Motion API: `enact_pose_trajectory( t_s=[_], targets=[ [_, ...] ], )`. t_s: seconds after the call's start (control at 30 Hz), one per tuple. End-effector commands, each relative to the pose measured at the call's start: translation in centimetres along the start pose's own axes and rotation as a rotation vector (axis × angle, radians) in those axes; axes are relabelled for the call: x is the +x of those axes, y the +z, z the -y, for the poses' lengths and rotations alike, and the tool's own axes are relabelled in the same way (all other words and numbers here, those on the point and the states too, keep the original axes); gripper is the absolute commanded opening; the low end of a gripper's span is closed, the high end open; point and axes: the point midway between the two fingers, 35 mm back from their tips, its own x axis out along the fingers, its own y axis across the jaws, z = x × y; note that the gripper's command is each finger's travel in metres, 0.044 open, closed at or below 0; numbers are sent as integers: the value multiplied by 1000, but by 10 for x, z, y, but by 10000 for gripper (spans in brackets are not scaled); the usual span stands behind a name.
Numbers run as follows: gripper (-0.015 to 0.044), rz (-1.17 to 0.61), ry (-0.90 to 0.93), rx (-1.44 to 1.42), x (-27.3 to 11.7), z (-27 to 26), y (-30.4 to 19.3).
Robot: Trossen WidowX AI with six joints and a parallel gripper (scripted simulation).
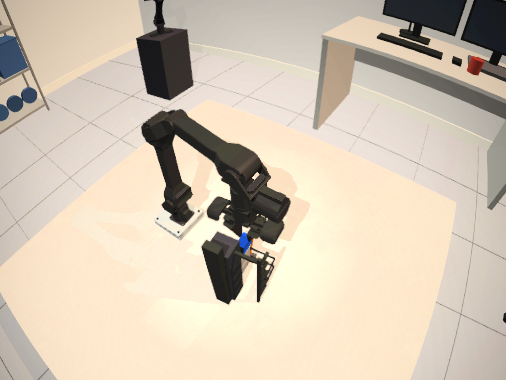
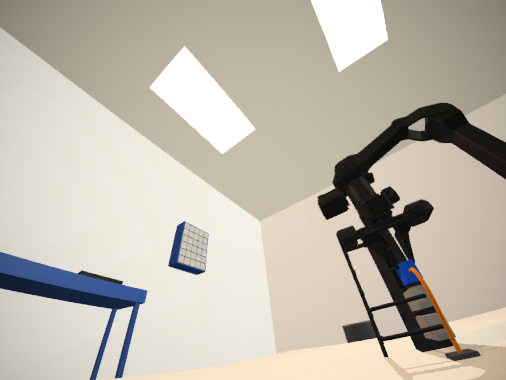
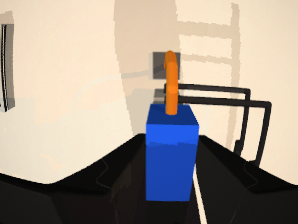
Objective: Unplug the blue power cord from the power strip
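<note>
The blue plug is sitting in the power strip, up near the top end of the strip, which is standing tilted on the pale mat beside a thin black rack. An orange cord is coming out of the plug and running down to a small dark block on the mat. The gripper is reaching down from above, and its two dark fingers are pressing on the two sides of the plug, so the jaws are closed on the plug and gripping it. I think the grabbing step is being finished right now, and the pulling step is coming next. It looks like the plug is not out yet, because in the exterior view it is sitting right against the face of the strip. The next move is calling for a straight pull away from the strip, along the way the plug points, so it is not bending or tipping the strip over. After that the jaws need to open and the arm needs to back off from everything. Some things are hard to see: the plug's metal pins and the socket are hiding behind the plug, the fingertips are blending into the dark strip, and the top view is showing only a tiny bit of blue.
</note>
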Motion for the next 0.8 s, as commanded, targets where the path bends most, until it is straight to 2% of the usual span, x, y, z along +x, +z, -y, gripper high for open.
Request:
enact_pose_trajectory(
  t_s=[0.0, 0.77],
  targets=[
    [0, 2, 1, 0, 0, 0, 5],
    [0, 4, 0, -3, 0, 2, 44]
  ],
)
